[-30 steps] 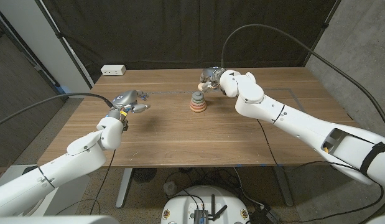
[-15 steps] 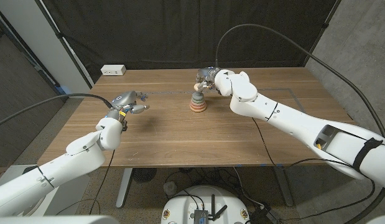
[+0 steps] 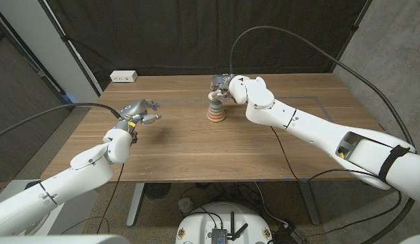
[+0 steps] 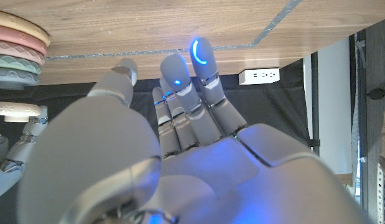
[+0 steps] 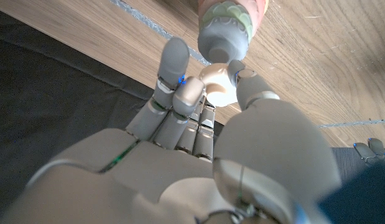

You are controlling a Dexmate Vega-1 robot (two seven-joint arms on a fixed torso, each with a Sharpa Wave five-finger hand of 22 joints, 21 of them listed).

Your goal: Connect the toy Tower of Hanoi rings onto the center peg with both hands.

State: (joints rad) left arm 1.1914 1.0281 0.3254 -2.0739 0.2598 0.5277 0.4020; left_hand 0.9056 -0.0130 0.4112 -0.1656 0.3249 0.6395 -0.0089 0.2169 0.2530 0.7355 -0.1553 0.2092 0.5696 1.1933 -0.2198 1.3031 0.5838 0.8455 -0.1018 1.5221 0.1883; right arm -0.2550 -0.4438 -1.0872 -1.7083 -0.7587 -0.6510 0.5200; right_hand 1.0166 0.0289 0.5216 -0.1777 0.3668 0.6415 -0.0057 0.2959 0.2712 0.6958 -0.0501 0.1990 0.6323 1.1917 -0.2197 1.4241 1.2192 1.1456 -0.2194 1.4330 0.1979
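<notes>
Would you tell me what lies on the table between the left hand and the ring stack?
Nothing: in the head view, only bare wooden table separates the left hand from the ring stack.

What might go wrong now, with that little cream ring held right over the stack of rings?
1. The right hand only pinches the small cream ring between fingertips, so it may slip and roll across the table.
2. The ring sits just above the ring stack; if it is off-centre it could miss the peg or nudge the stack.
3. The left hand hovers far away, so it likely cannot steady anything.
</notes>
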